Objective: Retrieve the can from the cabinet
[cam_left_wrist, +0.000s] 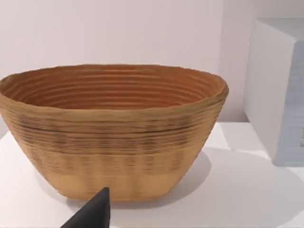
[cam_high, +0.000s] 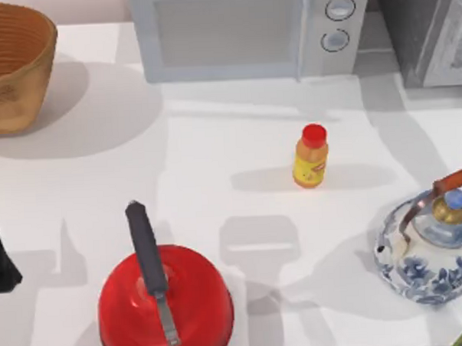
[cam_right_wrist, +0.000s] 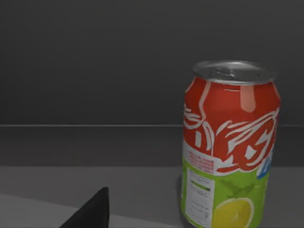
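One finger [cam_right_wrist: 90, 211] — apart from can [cam_right_wrist: 228, 147].

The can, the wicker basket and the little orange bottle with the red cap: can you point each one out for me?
can [cam_right_wrist: 228, 152]: right wrist view, on its red printed side.
wicker basket [cam_left_wrist: 114, 142]: left wrist view, on its woven outer wall.
orange bottle [cam_high: 310, 163]: top view, on its labelled body below the red cap.

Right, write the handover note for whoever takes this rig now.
Left end effector: parked at the table's left edge, facing the woven wicker basket.
Right end effector: inside the dark grey cabinet, close to the red-and-green drink can, not touching it.
Can: upright on the cabinet floor.
Done: approach.
Left: grasp the can, draw it out onto the white table.
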`<move>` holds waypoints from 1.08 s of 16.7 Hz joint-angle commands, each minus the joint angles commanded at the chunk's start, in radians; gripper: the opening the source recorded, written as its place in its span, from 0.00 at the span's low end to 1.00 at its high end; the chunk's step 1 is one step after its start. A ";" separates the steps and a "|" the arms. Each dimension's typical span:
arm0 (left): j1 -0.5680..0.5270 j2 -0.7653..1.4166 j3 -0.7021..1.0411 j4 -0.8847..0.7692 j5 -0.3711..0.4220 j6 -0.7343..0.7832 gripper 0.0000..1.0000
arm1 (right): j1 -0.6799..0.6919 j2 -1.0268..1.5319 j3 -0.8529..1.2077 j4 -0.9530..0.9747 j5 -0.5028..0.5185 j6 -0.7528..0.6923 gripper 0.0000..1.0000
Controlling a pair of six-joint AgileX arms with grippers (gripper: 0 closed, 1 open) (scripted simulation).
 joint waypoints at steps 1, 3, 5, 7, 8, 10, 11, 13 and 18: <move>0.000 0.000 0.000 0.000 0.000 0.000 1.00 | -0.004 -0.004 0.001 -0.002 -0.003 0.000 1.00; 0.000 0.000 0.000 0.000 0.000 0.000 1.00 | -0.009 0.014 0.018 -0.003 -0.008 0.000 1.00; 0.000 0.000 0.000 0.000 0.000 0.000 1.00 | -0.022 0.068 0.070 -0.002 -0.020 0.000 1.00; 0.000 0.000 0.000 0.000 0.000 0.000 1.00 | -0.040 0.132 0.132 0.001 -0.037 0.000 1.00; 0.000 0.000 0.000 0.000 0.000 0.000 1.00 | -0.049 0.163 0.161 0.002 -0.047 0.000 1.00; 0.000 0.000 0.000 0.000 0.000 0.000 1.00 | -0.063 0.206 0.202 0.004 -0.060 0.000 1.00; 0.000 0.000 0.000 0.000 0.000 0.000 1.00 | -0.065 0.213 0.209 0.005 -0.062 0.000 1.00; 0.000 0.000 0.000 0.000 0.000 0.000 1.00 | -0.065 0.213 0.209 0.005 -0.062 0.000 1.00; 0.000 0.000 0.000 0.000 0.000 0.000 1.00 | -0.065 0.213 0.209 0.005 -0.062 0.000 0.70</move>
